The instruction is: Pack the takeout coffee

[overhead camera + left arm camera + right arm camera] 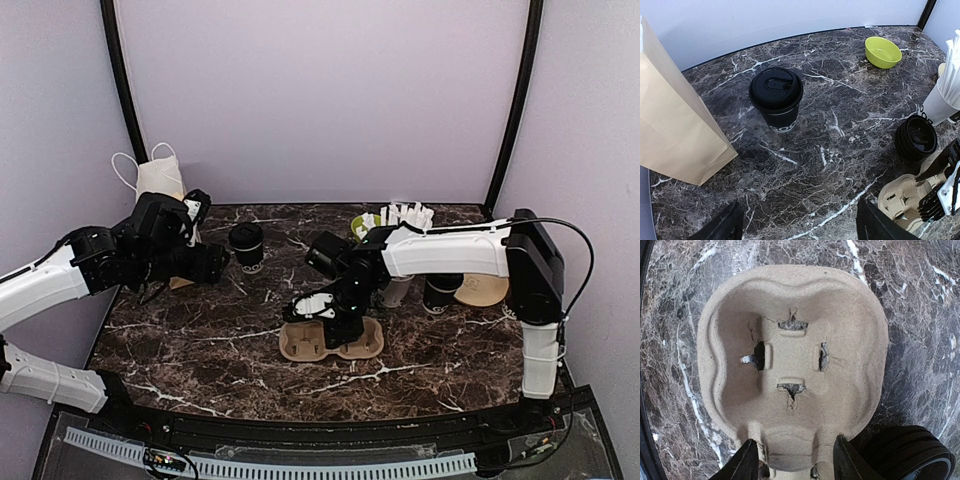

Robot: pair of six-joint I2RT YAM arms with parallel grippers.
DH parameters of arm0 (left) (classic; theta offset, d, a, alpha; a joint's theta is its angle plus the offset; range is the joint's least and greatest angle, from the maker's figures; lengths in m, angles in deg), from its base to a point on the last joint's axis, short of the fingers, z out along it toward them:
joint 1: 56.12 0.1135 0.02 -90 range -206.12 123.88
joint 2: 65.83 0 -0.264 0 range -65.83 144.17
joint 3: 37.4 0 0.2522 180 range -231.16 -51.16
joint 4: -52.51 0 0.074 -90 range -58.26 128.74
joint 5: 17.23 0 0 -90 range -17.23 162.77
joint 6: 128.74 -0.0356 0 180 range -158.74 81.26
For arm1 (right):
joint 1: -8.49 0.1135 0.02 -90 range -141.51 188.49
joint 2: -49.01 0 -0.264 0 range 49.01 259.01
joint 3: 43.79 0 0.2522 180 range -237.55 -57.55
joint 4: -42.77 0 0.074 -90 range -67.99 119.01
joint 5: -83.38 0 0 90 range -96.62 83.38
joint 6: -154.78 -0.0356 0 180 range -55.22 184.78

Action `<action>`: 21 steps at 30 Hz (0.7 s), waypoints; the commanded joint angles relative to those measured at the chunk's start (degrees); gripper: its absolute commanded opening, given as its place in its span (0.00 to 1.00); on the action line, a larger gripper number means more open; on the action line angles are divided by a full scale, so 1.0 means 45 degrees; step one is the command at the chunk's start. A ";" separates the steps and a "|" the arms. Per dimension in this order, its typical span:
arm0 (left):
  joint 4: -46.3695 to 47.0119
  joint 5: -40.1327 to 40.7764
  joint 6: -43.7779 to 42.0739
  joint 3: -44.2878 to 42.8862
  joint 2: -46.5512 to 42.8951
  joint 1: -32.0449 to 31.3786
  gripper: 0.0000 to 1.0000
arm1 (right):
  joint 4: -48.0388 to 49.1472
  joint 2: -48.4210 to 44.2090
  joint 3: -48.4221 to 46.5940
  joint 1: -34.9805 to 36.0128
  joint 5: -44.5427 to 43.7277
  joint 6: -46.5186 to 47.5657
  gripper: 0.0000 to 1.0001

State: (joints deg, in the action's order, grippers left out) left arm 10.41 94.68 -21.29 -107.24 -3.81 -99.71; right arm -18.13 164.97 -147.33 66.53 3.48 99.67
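Note:
The takeout coffee (246,245) is a black cup with a black lid, upright on the marble at the back left, also seen in the left wrist view (776,97). My left gripper (218,262) hangs just left of it, jaws wide open with only bare tabletop between them (797,220). A tan two-well cup carrier (330,340) lies flat at the table's middle. My right gripper (335,315) is over its middle neck. In the right wrist view the fingers touch both sides of that neck (797,452), below one empty well (790,355).
A paper bag (675,125) stands at the far left beside my left arm. A green bowl (882,51) and a white cup of straws (940,102) sit at the back right. A stack of black lids (916,137) rests just behind the carrier.

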 commanded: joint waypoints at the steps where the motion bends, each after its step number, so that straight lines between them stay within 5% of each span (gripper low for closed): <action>1: 0.0150 0.0077 -0.0201 0.0226 -0.0315 0.0114 0.80 | -0.0111 0.0167 -0.0104 0.0374 -0.0182 -0.0029 0.51; 21: 0.0099 -0.0089 -0.0401 0.0027 -0.0283 0.0273 0.80 | 0.0006 0.0207 0.0015 0.0537 -0.1201 -0.0776 0.51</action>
State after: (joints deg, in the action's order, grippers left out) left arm 10.84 94.46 -22.27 -106.80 -4.08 -98.95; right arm -18.15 165.08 -147.17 68.67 -0.93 97.88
